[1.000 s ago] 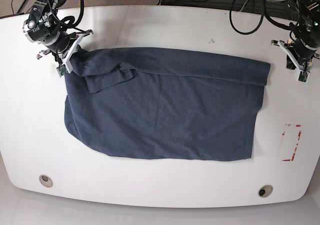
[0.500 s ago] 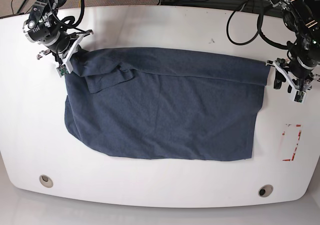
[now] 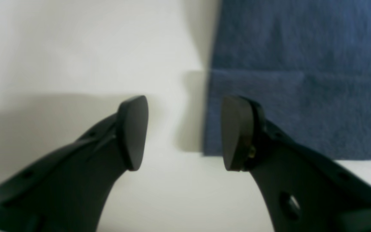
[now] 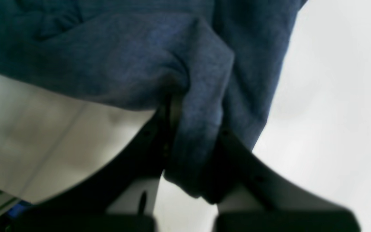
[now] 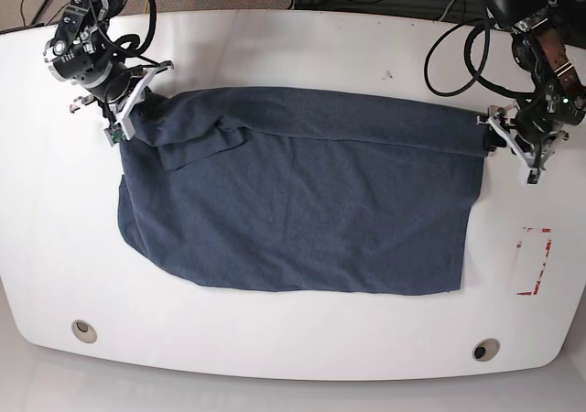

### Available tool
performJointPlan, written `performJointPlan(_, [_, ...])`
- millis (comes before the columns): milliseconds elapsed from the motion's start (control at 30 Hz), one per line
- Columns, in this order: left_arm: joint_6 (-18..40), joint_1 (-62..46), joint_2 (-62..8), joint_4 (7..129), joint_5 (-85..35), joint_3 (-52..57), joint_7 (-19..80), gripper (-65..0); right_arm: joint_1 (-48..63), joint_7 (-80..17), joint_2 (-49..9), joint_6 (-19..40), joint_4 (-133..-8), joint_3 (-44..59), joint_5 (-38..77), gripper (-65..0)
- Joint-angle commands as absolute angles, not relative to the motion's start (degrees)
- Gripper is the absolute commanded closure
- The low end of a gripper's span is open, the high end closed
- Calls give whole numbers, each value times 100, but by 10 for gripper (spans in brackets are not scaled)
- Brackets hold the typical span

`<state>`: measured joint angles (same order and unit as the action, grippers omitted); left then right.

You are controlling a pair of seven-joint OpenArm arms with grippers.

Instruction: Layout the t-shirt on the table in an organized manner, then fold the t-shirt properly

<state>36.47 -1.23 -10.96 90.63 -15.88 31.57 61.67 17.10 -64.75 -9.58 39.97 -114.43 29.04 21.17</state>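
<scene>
Your left gripper [image 3: 182,132] stands with jaws spread, above the navy t-shirt's [image 5: 302,201] folded corner edge, gripping nothing. Your right gripper [image 4: 188,154] is clamped on a bunched shirt corner. The t-shirt lies spread across the white table [image 5: 302,55].

There is one surface [image 5: 302,46], white and glossy. On it lies one t-shirt [image 5: 302,201], dark blue. The surface has two round grommet holes [image 5: 83,330], one near each front corner, and one red-outlined rectangle mark [image 5: 534,261]. Two robot arms are in view, each with one gripper: the left gripper [image 5: 490,137] and the right gripper [image 5: 128,117].
</scene>
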Motion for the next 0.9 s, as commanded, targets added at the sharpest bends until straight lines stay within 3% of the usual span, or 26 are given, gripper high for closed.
performJointPlan(0, [3644, -13, -1182, 9051, -1684, 3099, 6070, -339, 1622, -6378, -1015, 4000, -11538, 2923, 2193, 0])
performJointPlan(567, [3644, 4, -1147, 8646, -1684, 2844, 6053, -336, 1587, -6378, -1015, 4000, -11538, 2932, 2193, 0])
performJointPlan(700, [3653, -4, -1147, 8673, -1684, 2844, 6053, -242, 1587, -6378, -1015, 4000, -11538, 2932, 2193, 0])
performJointPlan(833, [3662, -22, -1156, 8681, -1710, 2853, 6053, -47, 1578, -6378, -1015, 4000, -11538, 2932, 2193, 0])
performJointPlan(867, [3662, -31, -1156, 8681, -1710, 2853, 6053, -26, 1578, -6378, -1015, 4000, -11538, 2932, 2193, 0])
